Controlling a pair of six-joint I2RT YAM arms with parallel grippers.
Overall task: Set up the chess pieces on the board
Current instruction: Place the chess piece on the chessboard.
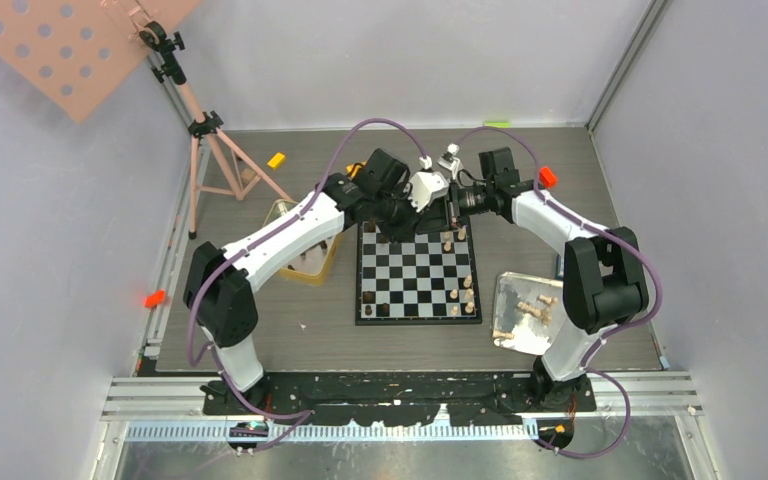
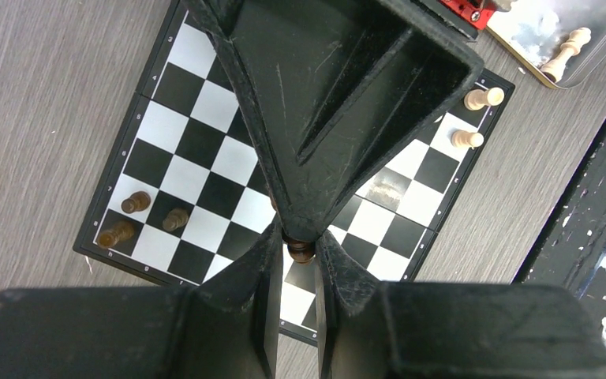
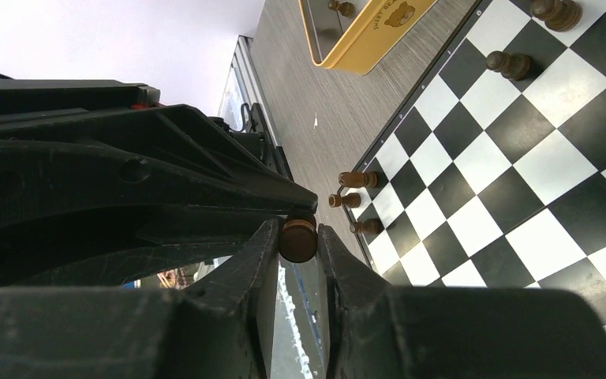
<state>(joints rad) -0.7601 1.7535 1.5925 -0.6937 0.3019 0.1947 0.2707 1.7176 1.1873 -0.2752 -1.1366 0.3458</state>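
Dark piece (image 3: 297, 240) held above checkered board (image 1: 410, 280); few others (image 2: 175, 219) stand at its edges

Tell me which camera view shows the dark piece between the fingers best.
The right wrist view: the dark piece appears large and clear between the fingers. The left wrist view shows only a shadowed sliver. From above, it cannot be made out.

The left arm (image 1: 280, 240) and right arm (image 1: 550, 215) are clad in white shells joined by black joint housings. A purple cable (image 1: 380, 123) is looped along each. The fingers (image 3: 241, 284) are moulded in scratched matte black, tapered to wedges.
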